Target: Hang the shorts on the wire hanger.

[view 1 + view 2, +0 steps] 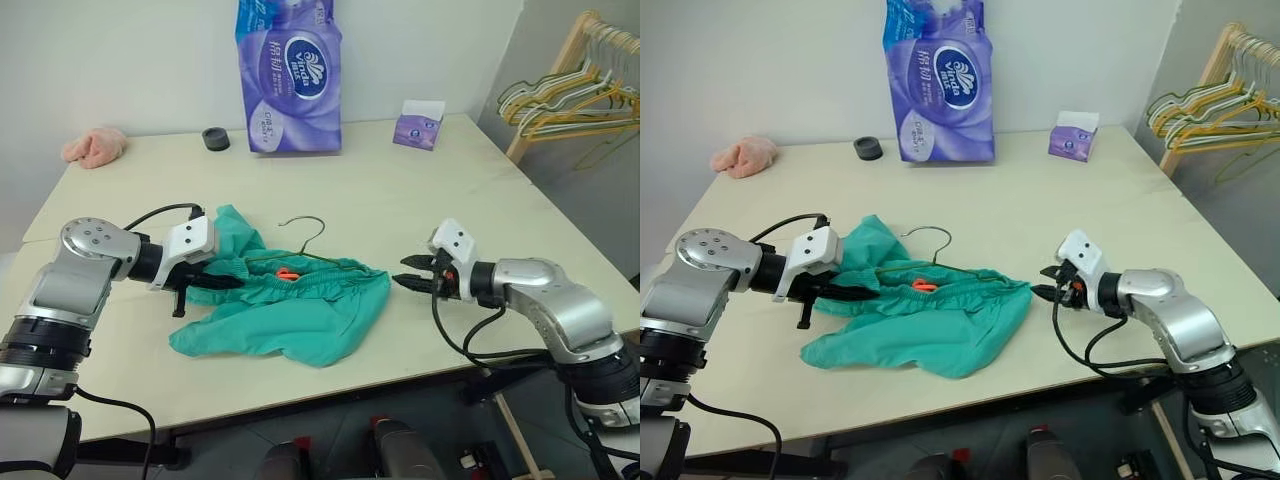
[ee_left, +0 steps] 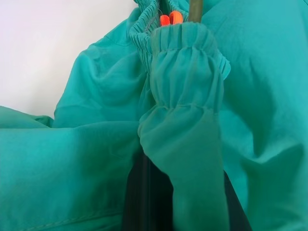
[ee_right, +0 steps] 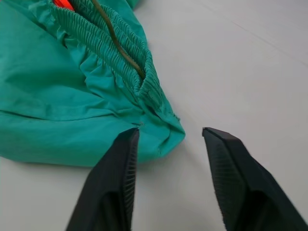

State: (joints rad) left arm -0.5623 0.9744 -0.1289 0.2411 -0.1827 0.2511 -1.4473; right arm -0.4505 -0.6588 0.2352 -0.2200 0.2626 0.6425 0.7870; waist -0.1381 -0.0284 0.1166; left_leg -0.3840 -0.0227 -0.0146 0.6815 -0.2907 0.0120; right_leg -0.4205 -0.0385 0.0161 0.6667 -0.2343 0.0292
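The teal shorts lie crumpled at the middle of the table, with an orange tag showing at the gathered waistband. The thin olive wire hanger has its hook sticking out past the waist, and its wire runs along inside the elastic. My left gripper is shut on the left end of the waistband, with bunched cloth draped over its fingers. My right gripper stands open just off the right end of the shorts, a short way from the cloth and with nothing between its fingers.
A purple toilet-paper pack, a black roll and a small purple tissue box stand along the table's far edge. A pink cloth lies at the far left corner. A wooden rack of hangers stands off the table's right.
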